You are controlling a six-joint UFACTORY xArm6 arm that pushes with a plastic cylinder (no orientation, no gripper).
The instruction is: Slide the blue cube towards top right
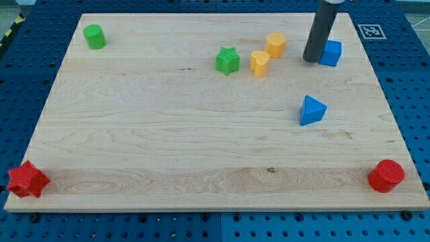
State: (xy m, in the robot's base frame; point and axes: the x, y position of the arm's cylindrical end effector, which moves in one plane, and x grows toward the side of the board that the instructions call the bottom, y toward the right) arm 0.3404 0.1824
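Here my tip [312,59], a bare rod tool holding nothing, touches the blue cube's [330,52] left side near the desk's [168,134] top right.

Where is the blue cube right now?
The blue cube sits near the board's top right, touching the right side of my tip, with the yellow blocks to its left.

bright even light, soft shadows, sharp focus

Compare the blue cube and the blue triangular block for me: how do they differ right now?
The blue cube is boxy; the blue triangular block is wedge-shaped. The cube sits near the view's top right, the triangular block lower, mid-board. My tip rests against the cube's left side, while the triangular block stands apart from it. Both share the same blue colour.
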